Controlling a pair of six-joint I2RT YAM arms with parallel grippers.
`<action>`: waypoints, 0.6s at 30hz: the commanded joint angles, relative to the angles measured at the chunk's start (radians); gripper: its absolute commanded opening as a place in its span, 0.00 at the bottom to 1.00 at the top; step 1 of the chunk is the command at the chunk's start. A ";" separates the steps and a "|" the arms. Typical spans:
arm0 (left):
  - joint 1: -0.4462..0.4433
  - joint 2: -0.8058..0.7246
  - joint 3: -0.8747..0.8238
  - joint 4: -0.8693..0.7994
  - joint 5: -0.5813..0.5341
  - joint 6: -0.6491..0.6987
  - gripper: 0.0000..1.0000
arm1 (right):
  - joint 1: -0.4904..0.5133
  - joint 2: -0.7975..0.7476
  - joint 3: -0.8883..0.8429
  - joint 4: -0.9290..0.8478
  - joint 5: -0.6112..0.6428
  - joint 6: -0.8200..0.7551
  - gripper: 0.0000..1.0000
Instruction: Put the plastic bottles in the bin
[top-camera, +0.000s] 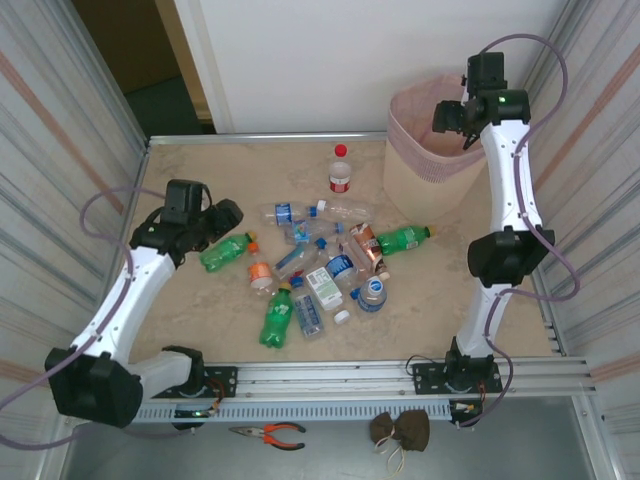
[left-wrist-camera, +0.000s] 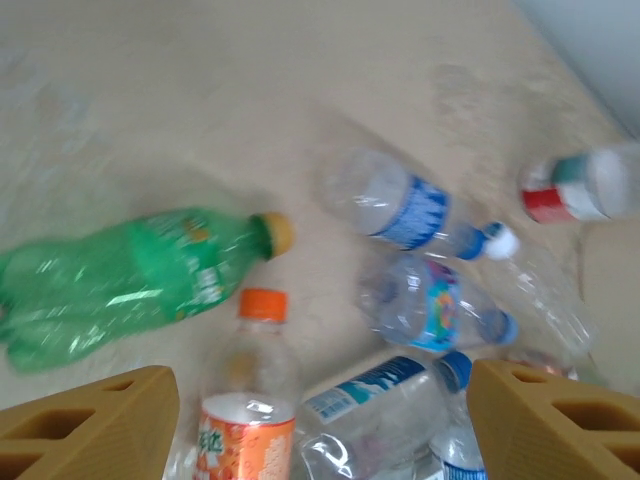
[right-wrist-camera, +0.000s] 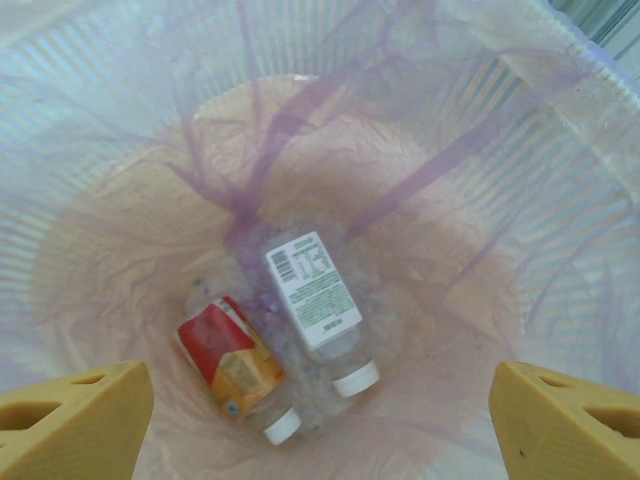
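Several plastic bottles (top-camera: 320, 262) lie scattered mid-table, and a red-capped one (top-camera: 341, 168) stands upright behind them. My left gripper (top-camera: 226, 218) hangs open and empty above the pile's left edge, beside a green bottle (top-camera: 228, 250). In the left wrist view the green bottle (left-wrist-camera: 120, 285), an orange-capped bottle (left-wrist-camera: 250, 395) and clear blue-labelled bottles (left-wrist-camera: 400, 212) lie below the left gripper (left-wrist-camera: 320, 440). The bin (top-camera: 425, 160) stands at the back right. My right gripper (top-camera: 450, 118) hovers open over it. Two bottles, white-labelled (right-wrist-camera: 310, 295) and red-labelled (right-wrist-camera: 228, 362), lie on its bottom under the right gripper (right-wrist-camera: 320, 425).
A white-capped bottle lies near the front of the pile. Pliers (top-camera: 268, 433) and a brown pouch (top-camera: 400, 430) rest on the ledge in front of the arm bases. Corrugated walls (top-camera: 60, 150) close in both sides of the table.
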 joint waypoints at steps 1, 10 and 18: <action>0.018 0.059 0.041 -0.157 -0.030 -0.289 0.77 | 0.023 -0.078 -0.035 -0.002 -0.011 0.022 0.86; 0.058 0.131 -0.096 -0.024 0.106 -0.648 0.90 | 0.040 -0.185 -0.189 0.054 -0.013 0.027 0.86; 0.101 0.091 -0.277 0.194 0.147 -0.915 0.93 | 0.042 -0.213 -0.236 0.054 -0.020 0.026 0.86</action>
